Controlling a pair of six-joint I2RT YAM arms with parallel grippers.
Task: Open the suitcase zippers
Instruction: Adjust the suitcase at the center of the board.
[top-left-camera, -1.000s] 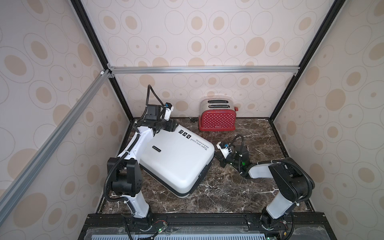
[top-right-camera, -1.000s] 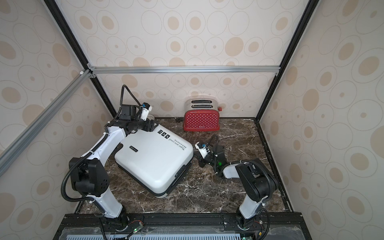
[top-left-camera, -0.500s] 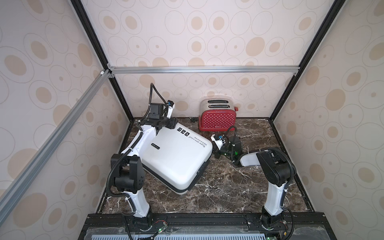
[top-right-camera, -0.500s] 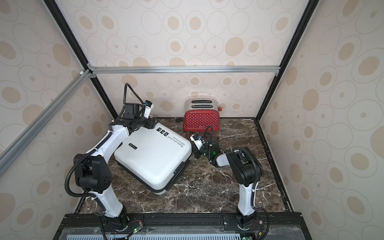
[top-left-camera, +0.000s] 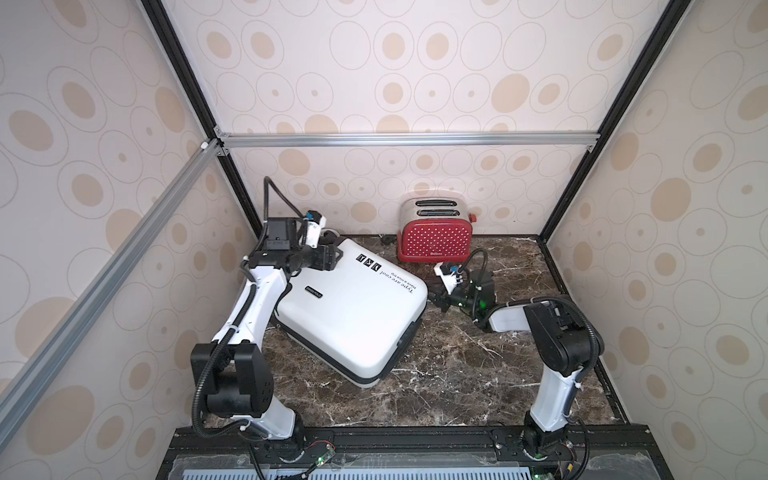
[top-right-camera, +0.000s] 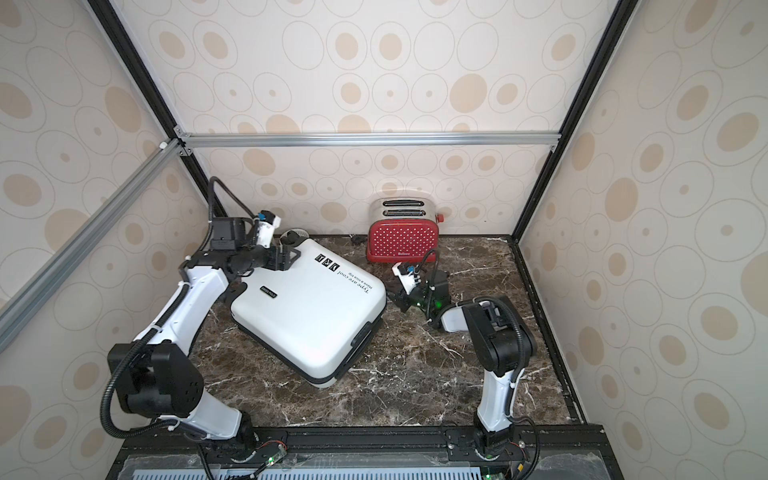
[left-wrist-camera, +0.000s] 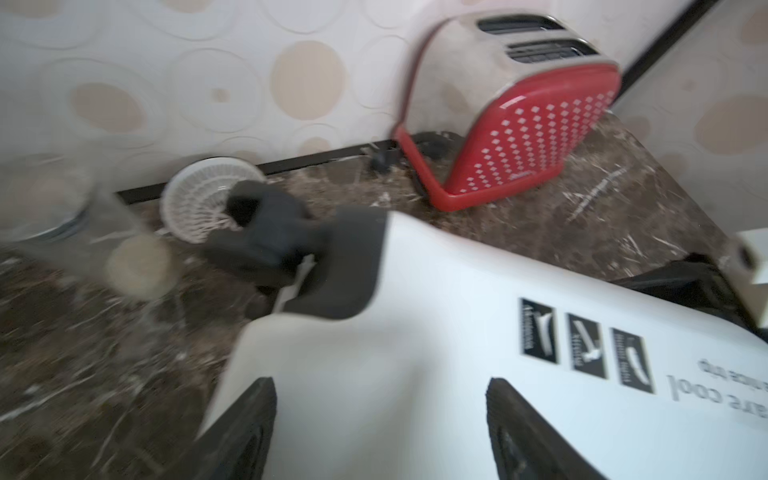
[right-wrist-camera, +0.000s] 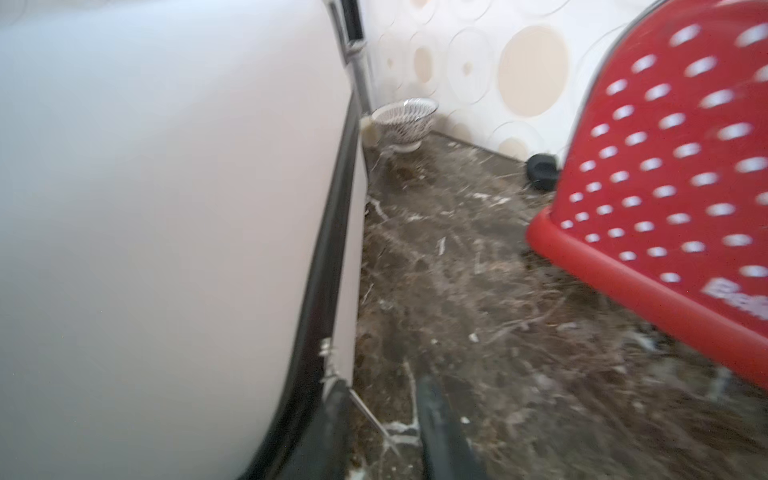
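White suitcase (top-left-camera: 353, 316) sits under empty, open left claw (top-left-camera: 332, 257), beside empty half-open right claw (top-left-camera: 437, 302).

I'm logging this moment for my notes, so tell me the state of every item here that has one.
suitcase: lying flat, shut.
zippers: closed along the visible seam.
left gripper: open, over the suitcase's back corner.
right gripper: open, at a zipper pull.
toaster: upright, slots empty.
bowl: upright.

The right gripper (top-left-camera: 438, 300) is swinging in to sit just beside the right corner of the suitcase (top-left-camera: 353, 320), jaws parting, while the left gripper (top-left-camera: 330, 259) is drawing back slightly over the far corner, spreading wider.
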